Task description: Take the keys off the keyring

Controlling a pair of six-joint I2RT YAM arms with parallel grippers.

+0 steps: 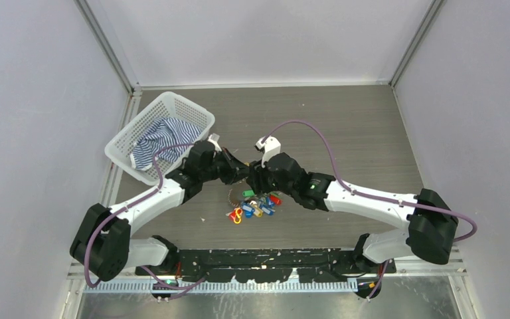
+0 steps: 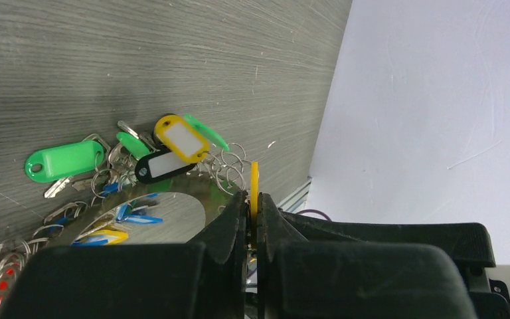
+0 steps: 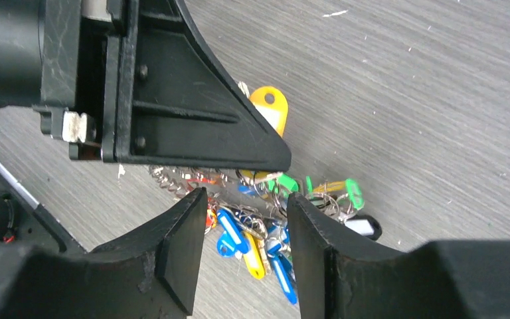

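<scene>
Left wrist view: my left gripper [image 2: 253, 199] is clamped on a yellow tag [image 2: 254, 179], seen edge-on between the pads. Right wrist view shows the same tag flat, with a rounded end and punched hole, which the left view hides. My right gripper [image 3: 244, 199] stands parted with nothing between the fingers.

The keys [image 1: 252, 206] lie bunched on the table [image 1: 345, 133] at centre frame, just below both grippers. They are plastic tags in green, blue, red and black with small wire split rings. The keyring [image 2: 192, 193] shows as a shiny arc, its lower part blocked by my fingers.

Grey wood-grain tabletop. A white mesh basket [image 1: 172, 106] with striped cloth [image 1: 163, 136] sits upper left in the top view.
</scene>
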